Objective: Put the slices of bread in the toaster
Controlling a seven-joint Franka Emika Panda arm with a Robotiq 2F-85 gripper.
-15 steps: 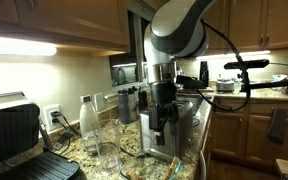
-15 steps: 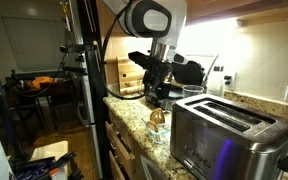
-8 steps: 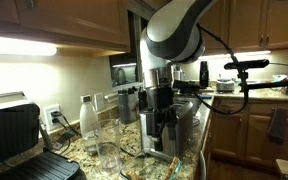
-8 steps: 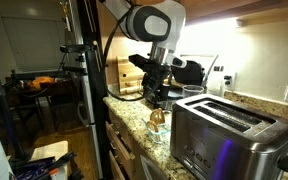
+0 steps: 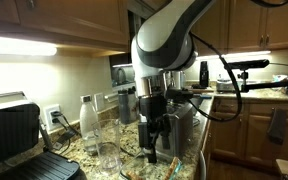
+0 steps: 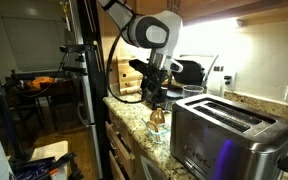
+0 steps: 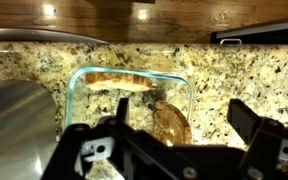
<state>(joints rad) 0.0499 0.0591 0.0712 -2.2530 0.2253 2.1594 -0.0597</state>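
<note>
In the wrist view a clear glass dish (image 7: 76, 78) on the granite counter holds one bread slice (image 7: 114, 80) along its far side. A second brown slice (image 7: 167, 121) leans at its near right corner. My gripper (image 7: 182, 110) is open just above that slice, a finger on each side, not touching it. In both exterior views the gripper (image 5: 152, 150) (image 6: 156, 100) hangs low over the counter beside the steel toaster (image 6: 229, 130) (image 5: 187, 125), whose top slots are empty. The toaster's side shows at the wrist view's left (image 7: 14, 115).
A clear bottle (image 5: 87, 120) and a drinking glass (image 5: 108, 148) stand on the counter. A black contact grill (image 5: 14, 135) sits near them. A wooden block (image 6: 127, 76) and a dark appliance (image 6: 189, 72) stand by the wall. The counter edge (image 6: 134, 125) drops off in front.
The arm has leaned over and lowered the gripper closer to the counter and the dish. The gripper stays open; the bread has not moved.
</note>
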